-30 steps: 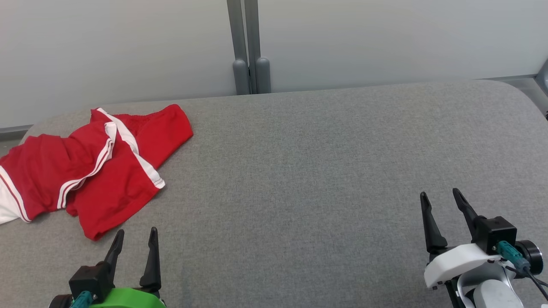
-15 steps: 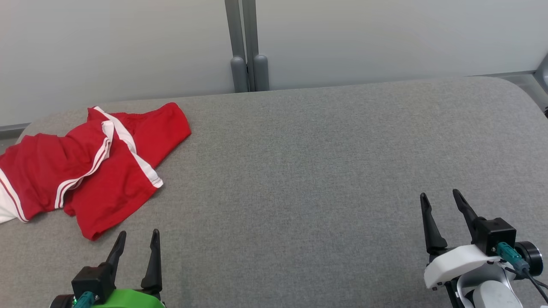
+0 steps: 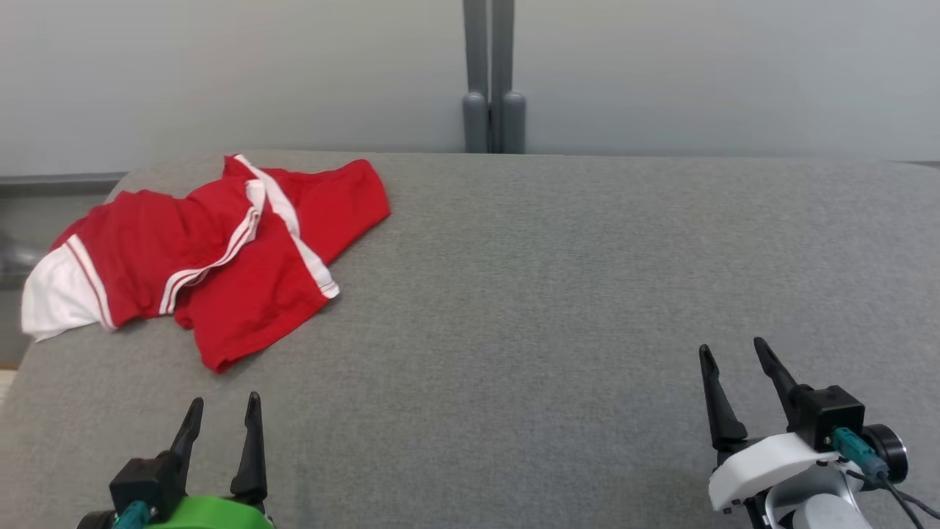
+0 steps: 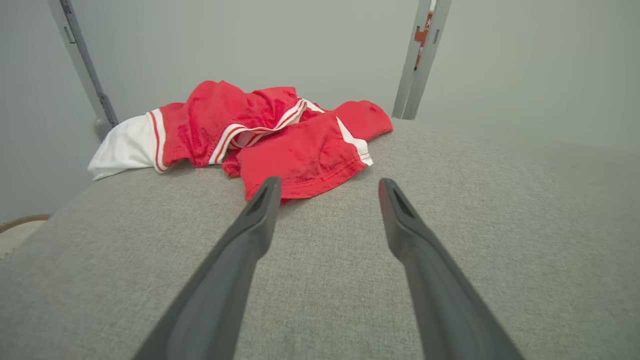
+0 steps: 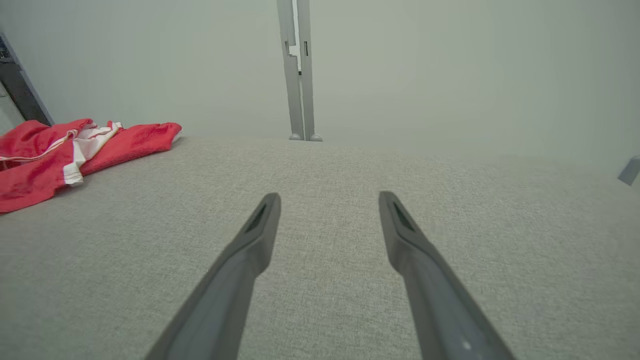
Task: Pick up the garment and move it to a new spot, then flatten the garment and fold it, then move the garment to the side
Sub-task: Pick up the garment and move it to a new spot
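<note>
A red garment (image 3: 213, 250) with white stripes and a white end lies crumpled at the far left of the grey padded table (image 3: 551, 294). The left wrist view has the garment (image 4: 270, 135) just beyond my left fingertips. My left gripper (image 3: 224, 404) stands open at the lower left, a short way in front of the garment's near hem, holding nothing. Far to the right, my right gripper (image 3: 733, 349) is open too, over bare table. Its wrist view shows the garment (image 5: 60, 150) at the far left and the right gripper (image 5: 327, 197) empty.
A pale grey wall with a vertical grey post (image 3: 490, 73) runs behind the table. The table's left edge (image 3: 22, 353) falls away just past the garment's white end. Wide bare table surface lies between the two grippers.
The head camera has turned left, so the whole picture shifted right and the garment's white end came into view. The garment itself has kept its place, and both open grippers have moved a little.
</note>
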`<state>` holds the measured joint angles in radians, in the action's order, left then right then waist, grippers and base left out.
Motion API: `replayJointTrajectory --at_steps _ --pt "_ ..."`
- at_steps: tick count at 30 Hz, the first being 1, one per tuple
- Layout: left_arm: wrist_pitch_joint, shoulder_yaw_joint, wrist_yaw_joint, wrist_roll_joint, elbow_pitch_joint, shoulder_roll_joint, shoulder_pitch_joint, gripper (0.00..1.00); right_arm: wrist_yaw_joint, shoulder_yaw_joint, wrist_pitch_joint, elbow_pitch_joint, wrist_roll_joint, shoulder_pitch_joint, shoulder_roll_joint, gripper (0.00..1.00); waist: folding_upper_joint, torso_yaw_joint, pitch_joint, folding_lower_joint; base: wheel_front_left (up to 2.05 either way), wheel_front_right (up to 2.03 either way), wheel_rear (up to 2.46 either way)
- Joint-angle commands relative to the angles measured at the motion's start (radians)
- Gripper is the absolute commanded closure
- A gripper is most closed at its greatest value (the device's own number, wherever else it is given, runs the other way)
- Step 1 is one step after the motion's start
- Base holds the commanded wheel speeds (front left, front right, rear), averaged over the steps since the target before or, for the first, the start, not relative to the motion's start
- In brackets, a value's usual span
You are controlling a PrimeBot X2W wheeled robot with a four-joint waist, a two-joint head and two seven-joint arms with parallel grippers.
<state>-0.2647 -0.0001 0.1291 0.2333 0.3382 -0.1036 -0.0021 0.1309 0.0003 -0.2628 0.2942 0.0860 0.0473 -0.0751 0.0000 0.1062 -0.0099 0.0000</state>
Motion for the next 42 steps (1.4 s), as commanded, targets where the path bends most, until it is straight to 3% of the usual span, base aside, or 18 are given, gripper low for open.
replayJointTrajectory --at_steps 1,7,14,20,27,34,42 --pt "0.000 0.011 0.003 -0.005 0.005 0.004 0.019 0.00 0.000 0.013 -0.003 0.003 0.006 -0.001 0.003 0.00 0.0000 0.115 -0.013 0.0000 0.00 0.00 0.00" --pt "0.000 0.056 0.003 -0.011 0.006 0.006 0.042 0.00 0.000 0.084 -0.003 0.019 0.018 0.027 0.011 0.00 0.0000 0.256 -0.024 0.0000 0.00 0.00 0.00" --pt "0.000 0.068 0.003 -0.009 0.000 0.006 0.039 0.00 0.000 0.150 -0.003 0.028 0.033 0.055 0.013 0.00 0.0000 0.298 -0.016 0.0000 0.00 0.00 0.00" --pt "0.000 0.022 0.003 0.018 0.007 -0.003 -0.049 0.00 -0.001 0.195 -0.003 0.006 0.035 0.084 -0.007 0.00 0.0000 0.245 0.064 0.0000 0.00 0.00 0.00" --pt "0.012 -0.120 0.003 0.092 0.111 -0.064 -0.347 0.00 -0.001 0.251 -0.003 -0.062 0.020 0.229 -0.076 0.00 0.0000 0.134 0.336 0.0000 0.00 0.00 0.00" --pt "0.154 -0.235 0.001 0.225 0.274 -0.146 -0.696 0.00 -0.001 0.309 -0.003 -0.133 0.013 0.380 -0.127 0.00 0.0000 0.053 0.579 0.0000 0.00 0.00 0.00" --pt "0.298 -0.248 0.001 0.397 0.476 -0.233 -0.926 0.00 -0.001 0.382 -0.003 -0.196 0.018 0.430 -0.148 0.00 0.0000 -0.014 0.676 0.0000 0.00 0.00 0.00"
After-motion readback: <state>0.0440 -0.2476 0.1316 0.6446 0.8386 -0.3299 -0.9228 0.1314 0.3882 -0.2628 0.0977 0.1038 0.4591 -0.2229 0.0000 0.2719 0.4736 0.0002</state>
